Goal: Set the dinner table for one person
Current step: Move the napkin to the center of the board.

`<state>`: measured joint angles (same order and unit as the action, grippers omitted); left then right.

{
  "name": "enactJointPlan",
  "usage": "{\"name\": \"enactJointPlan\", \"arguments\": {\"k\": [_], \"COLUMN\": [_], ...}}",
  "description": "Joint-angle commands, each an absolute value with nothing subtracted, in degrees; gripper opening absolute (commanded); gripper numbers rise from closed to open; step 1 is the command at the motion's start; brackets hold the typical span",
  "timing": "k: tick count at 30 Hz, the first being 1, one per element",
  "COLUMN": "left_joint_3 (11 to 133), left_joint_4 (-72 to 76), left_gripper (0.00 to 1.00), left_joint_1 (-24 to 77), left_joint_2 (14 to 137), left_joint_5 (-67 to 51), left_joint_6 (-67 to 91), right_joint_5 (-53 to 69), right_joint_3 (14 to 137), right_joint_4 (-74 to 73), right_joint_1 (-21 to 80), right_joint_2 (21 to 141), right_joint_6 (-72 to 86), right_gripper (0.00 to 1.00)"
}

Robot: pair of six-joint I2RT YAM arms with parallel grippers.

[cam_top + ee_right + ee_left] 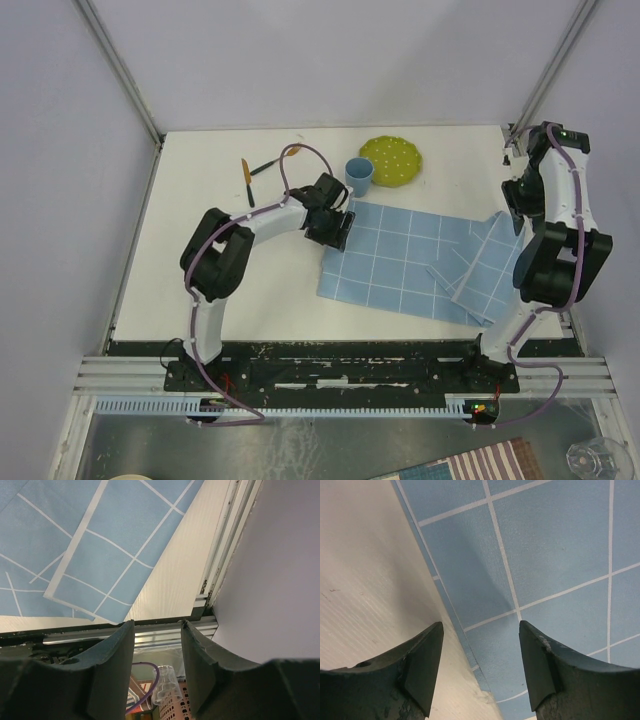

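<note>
On dinner table (230, 290): cloth (400, 265), cup (359, 173), plate (391, 160)

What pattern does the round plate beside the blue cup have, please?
The round lime-green plate has small pale dots; top external view.

A blue gridded cloth (400, 255) lies near a blue cup (359, 173) and a green plate (391, 160).

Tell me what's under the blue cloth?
The blue cloth lies on the white dinner table, which shows around it. Its right end folds over itself. Anything else beneath is hidden.
</note>
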<state>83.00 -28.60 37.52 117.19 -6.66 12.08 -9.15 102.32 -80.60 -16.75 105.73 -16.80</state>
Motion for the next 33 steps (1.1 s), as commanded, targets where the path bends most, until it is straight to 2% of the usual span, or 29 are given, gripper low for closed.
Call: {"name": "enactJointPlan", "arguments": {"k": [1, 13, 15, 19, 20, 25, 29, 33], "left_joint_3": [83.9, 85.0, 84.9, 85.7, 86.0, 86.6, 90.3, 91.0], "left_joint_4": [-33.7, -34.7, -34.6, -35.2, -35.7, -37.9, -46.5, -52.0], "left_gripper": [0.69, 0.57, 0.46, 0.07, 0.03, 0.03, 0.03, 0.03], "left_joint_1": [39.5, 42.4, 42.5, 42.5, 42.5, 42.1, 41.6, 39.3], "left_joint_2": [123.0, 125.9, 126.2, 126.8, 127.0, 126.5, 125.0, 118.9], "left_joint_5": [-7.7, -6.8, -6.6, -6.0, -4.9, -3.3, -2.3, -1.0], "left_joint_6": [12.2, 13.7, 13.4, 13.0, 12.8, 10.4, 5.9, 1.7], "right_joint_5": [-10.3, -10.8, -11.0, -11.1, -11.1, -11.7, -11.5, -11.1], "right_joint_3": [100.8, 99.3, 99.0, 98.4, 98.3, 98.6, 99.2, 98.7], "right_joint_4": [-80.1, -80.0, -79.9, -79.8, -79.8, -80.0, -80.4, -79.7], "right_joint_1": [-17.4, -17.9, -17.9, -18.0, -18.0, -18.0, -18.0, -18.0], "right_joint_2": [101.3, 99.7, 99.4, 99.1, 99.1, 99.0, 99.2, 99.5], "right_joint_6": [-17.6, -17.8, -17.9, -17.8, -17.7, -17.9, -17.8, -17.5], "right_gripper": [0.5, 0.5, 0.5, 0.5, 0.5, 0.5, 0.49, 0.49]}}
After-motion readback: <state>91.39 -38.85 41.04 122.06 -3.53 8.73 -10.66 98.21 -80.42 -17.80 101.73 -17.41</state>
